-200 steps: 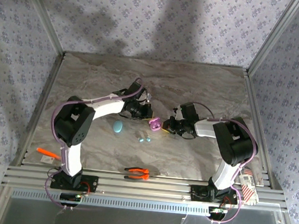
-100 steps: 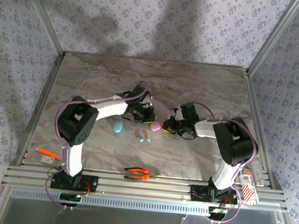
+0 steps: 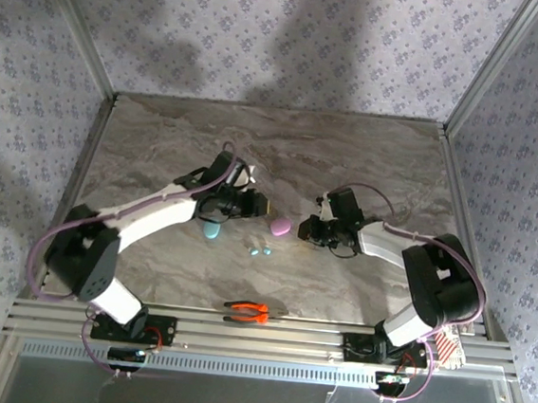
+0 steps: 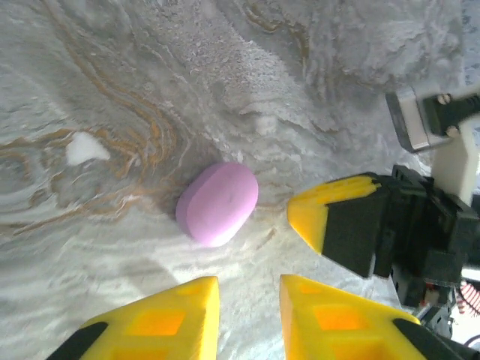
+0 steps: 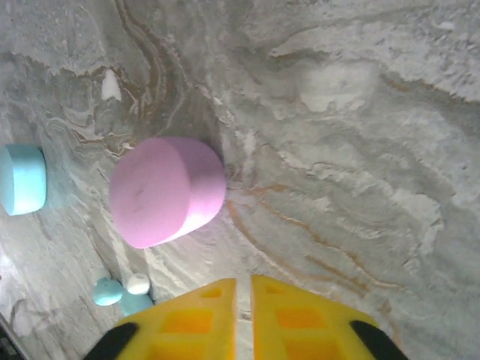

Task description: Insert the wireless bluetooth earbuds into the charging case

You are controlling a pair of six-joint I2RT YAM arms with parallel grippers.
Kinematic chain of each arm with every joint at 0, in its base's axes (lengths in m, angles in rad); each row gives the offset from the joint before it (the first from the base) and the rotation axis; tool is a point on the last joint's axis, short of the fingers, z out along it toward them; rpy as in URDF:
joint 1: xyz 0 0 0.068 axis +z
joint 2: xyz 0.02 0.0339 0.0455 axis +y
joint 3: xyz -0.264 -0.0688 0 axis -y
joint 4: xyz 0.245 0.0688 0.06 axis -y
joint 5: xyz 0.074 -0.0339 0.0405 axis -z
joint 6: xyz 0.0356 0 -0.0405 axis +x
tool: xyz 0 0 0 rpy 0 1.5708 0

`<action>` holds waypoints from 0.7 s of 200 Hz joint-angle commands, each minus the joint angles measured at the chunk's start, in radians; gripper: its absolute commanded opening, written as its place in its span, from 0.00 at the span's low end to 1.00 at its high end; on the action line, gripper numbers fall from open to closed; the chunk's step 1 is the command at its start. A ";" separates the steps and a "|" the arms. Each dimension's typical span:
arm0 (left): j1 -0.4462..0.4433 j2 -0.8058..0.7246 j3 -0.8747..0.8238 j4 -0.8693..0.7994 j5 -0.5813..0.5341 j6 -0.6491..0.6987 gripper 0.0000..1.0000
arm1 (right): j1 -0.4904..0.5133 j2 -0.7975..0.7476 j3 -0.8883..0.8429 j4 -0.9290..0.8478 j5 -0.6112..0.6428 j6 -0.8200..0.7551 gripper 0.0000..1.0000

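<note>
The closed pink case (image 4: 217, 202) lies on the marble table (image 3: 369, 154) between both grippers, and neither touches it. The left gripper (image 4: 249, 289) has its fingers slightly apart and holds nothing. The right gripper (image 5: 243, 289) is barely parted, also empty. Two teal earbuds (image 5: 120, 291) lie loose near the pink case, with the teal case (image 5: 21, 178) further off.

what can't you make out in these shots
- Inside the pink case: the closed shell hides it, both wrist views.
- The teal case: cut off by the left edge, right wrist view.
- The teal earbuds: partly behind a finger of the right gripper, right wrist view; too small to show detail from the top.
</note>
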 commanded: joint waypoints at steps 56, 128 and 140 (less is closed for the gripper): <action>0.025 -0.505 -0.373 -0.065 -0.213 -0.135 0.99 | 0.202 0.042 0.285 -0.399 0.338 -0.264 0.79; 0.110 -0.715 -0.530 -0.117 -0.192 -0.158 1.00 | 0.291 0.339 0.595 -0.635 0.533 -0.392 0.96; 0.114 -0.721 -0.534 -0.120 -0.187 -0.152 1.00 | 0.294 0.377 0.630 -0.650 0.536 -0.396 0.96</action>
